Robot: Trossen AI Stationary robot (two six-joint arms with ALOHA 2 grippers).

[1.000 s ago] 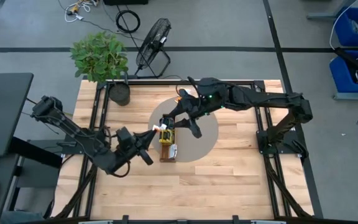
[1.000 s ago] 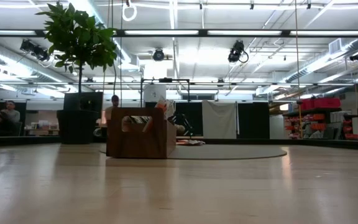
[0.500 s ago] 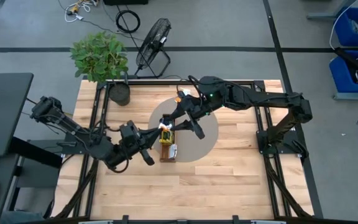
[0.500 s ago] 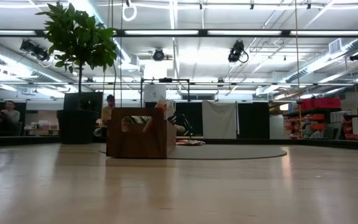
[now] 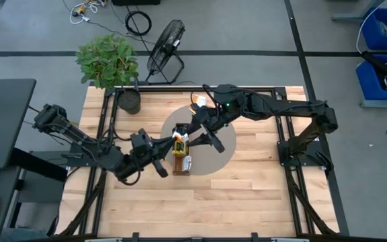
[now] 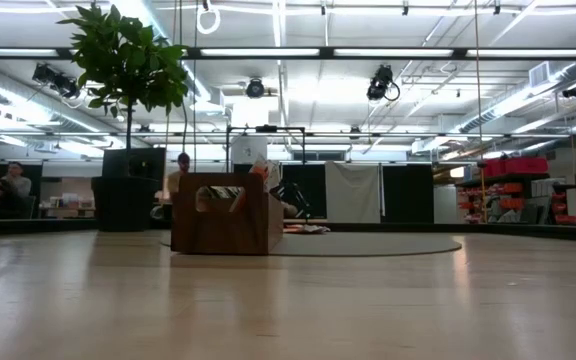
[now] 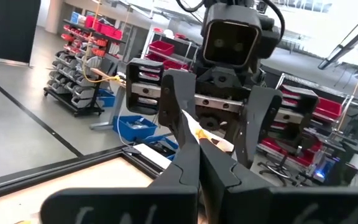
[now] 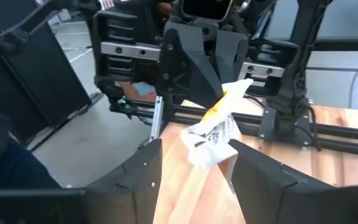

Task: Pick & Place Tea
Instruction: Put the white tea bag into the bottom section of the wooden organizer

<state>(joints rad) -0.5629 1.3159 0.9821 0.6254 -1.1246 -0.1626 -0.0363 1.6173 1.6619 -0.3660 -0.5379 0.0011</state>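
A white-and-orange tea sachet (image 8: 219, 129) hangs in the air over the far end of the long brown wooden tray (image 5: 182, 160), with my left gripper (image 5: 169, 143) shut on it. My right gripper (image 5: 192, 136) faces the left one from the table's right. It is open, with one finger on each side of the sachet. The tray lies on a round grey mat (image 5: 219, 142) and holds more sachets (image 5: 179, 149). In the low view the tray (image 6: 226, 222) stands on the table and both grippers are above the picture. My left gripper pinches the sachet's upper edge (image 8: 230, 94) between its two shut fingers (image 7: 190, 163), coming level from the table's left. The sachet is lifted clear, crumpled, and sticks out beyond the fingertips toward the right gripper. My right gripper's fingers (image 8: 261, 175) flank the sachet's lower part; whether one touches it, I cannot tell.
A potted plant (image 5: 109, 62) stands at the table's far left corner, and a floor fan (image 5: 164, 48) stands beyond the far edge. Black frame rails (image 5: 107, 128) run along both sides. Bare wood (image 5: 247, 195) lies toward the near edge. A person (image 6: 12, 186) sits far back in the room.
My left gripper has gone up a little and toward the table's right with the sachet, turning at the wrist, and now holds still. My right gripper has moved a little toward the near edge and turned slightly toward the sachet. Neither gripper has opened or shut.
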